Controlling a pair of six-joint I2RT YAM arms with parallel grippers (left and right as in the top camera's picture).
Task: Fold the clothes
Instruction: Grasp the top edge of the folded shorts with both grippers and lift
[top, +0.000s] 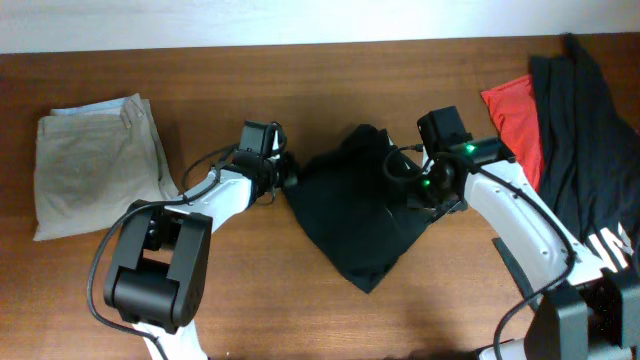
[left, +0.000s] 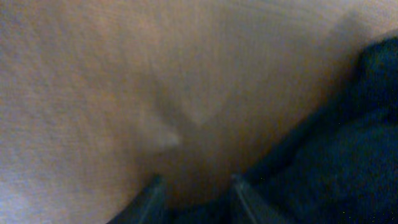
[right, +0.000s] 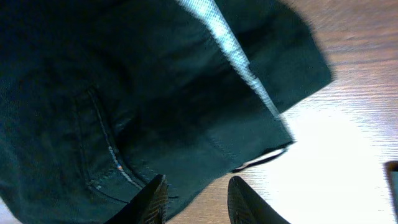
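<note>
Black trousers (top: 355, 215) lying mid-table betw. the two arms: soft, limp, matte cloth, crumpled into a rough diamond w/ one corner pointing at the near edge. Close up from the right wrist (right: 124, 93): dense dark weave, stitched seams, curved pocket edge, shallow folds. Pale grey-white lining (right: 224, 43) exposed as a narrow diagonal strip, finely speckled (mesh-like texture). Thin dark loop or cord poking out at the hem, too small to tell which.

Table (top: 300, 300): smooth brown wood w/ fine grain, bright glare patch in the right wrist view.

Left gripper (top: 288, 170) low at the trousers' left edge, jaws spread, bare wood visible betw. the fingers (left: 154, 198); dark cloth (left: 348, 155) just beside, off to the right; view blurred.

Right gripper (top: 415, 195) over the trousers' right side, jaws spread too (right: 198, 199), nothing pinched; one fingertip over the hem, the other over wood.

Around: beige trousers (top: 95, 165) folded into a neat rectangle at far left, well apart. Red cloth (top: 512, 115) at far right, partly under a dark heap (top: 585, 150) of limp black fabric w/ white lettering near the edge. Right arm's pale link crossing betw. that heap and the trousers.
</note>
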